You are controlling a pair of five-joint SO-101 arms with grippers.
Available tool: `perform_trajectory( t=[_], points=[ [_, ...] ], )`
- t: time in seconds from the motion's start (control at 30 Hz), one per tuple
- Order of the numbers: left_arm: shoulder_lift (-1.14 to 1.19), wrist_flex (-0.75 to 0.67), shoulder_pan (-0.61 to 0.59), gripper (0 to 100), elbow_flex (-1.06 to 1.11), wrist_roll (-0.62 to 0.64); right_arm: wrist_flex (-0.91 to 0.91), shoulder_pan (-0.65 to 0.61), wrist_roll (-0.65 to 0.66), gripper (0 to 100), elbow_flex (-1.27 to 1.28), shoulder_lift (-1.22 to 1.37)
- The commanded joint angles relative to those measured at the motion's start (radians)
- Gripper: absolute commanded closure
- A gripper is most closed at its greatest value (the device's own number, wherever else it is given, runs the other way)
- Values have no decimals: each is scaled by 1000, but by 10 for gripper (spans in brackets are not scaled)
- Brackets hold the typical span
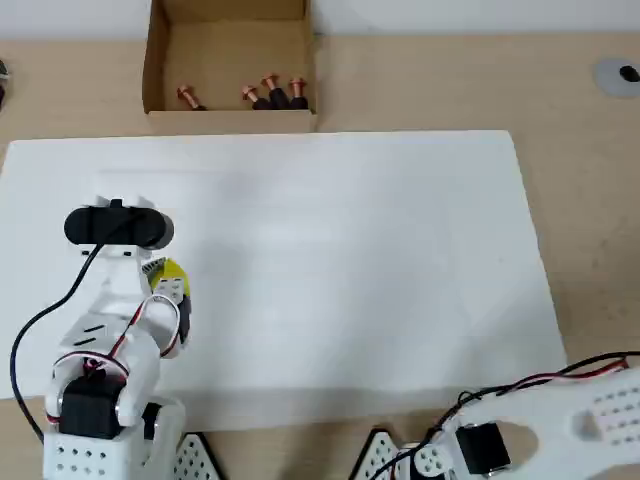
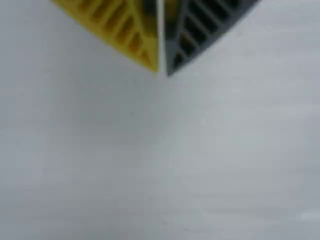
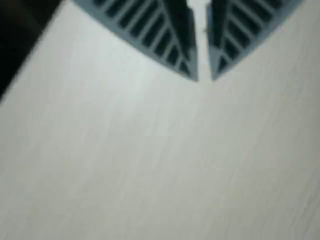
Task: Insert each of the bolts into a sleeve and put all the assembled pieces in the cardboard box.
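Observation:
The cardboard box (image 1: 155,70) stands at the far edge of the table, beyond the white sheet (image 1: 350,270). Several assembled pieces (image 1: 272,92), dark sleeves with copper-coloured bolt heads, lie along its near wall. One more piece (image 1: 188,97) sits apart towards the box's left side. My left gripper (image 2: 161,70) hangs just above the sheet's left part, its yellow finger (image 1: 168,278) and dark finger (image 2: 200,35) closed together with nothing between them. My right gripper (image 3: 204,77) is shut over bare tabletop, and that arm (image 1: 560,425) lies folded low at the near right.
A dark round fitting (image 1: 620,75) sits in the tabletop at the far right. The left arm's black cable (image 1: 40,320) loops over the sheet's left edge. Two perforated triangular parts (image 1: 380,458) show at the near edge between the arms.

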Motion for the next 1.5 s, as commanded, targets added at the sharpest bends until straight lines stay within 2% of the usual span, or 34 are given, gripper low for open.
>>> perform_trajectory(
  t=[0.0,0.13,0.33,0.57,0.7,0.8,0.97,1.1,1.2,1.27,1.47],
  points=[
    [-5,-14,11,990,-5,-5,14,-73,140,988,317,-438],
    [-4,-14,11,990,-5,-5,14,-156,140,988,607,-708],
    [-4,-14,8,990,-5,-5,-8,-171,140,988,938,-908],
    [-2,-14,3,990,-5,-5,-305,-162,106,987,1311,-1349],
    [-2,-14,3,990,-3,-2,-485,-170,149,987,1698,-1667],
    [-2,-14,3,990,11,-5,-555,-163,161,987,1933,-1877],
    [-2,-15,5,990,14,-5,-770,-186,213,987,2172,-2150],
    [-5,-17,11,990,29,-2,-971,-223,311,987,2402,-2299],
    [-7,-17,11,990,41,-3,-1036,-309,319,987,2543,-2361],
    [-7,-17,11,990,55,-3,-1025,-390,267,987,2545,-2367],
    [-7,-15,12,990,101,-3,-1028,-766,104,987,2546,-2359]
  ],
)
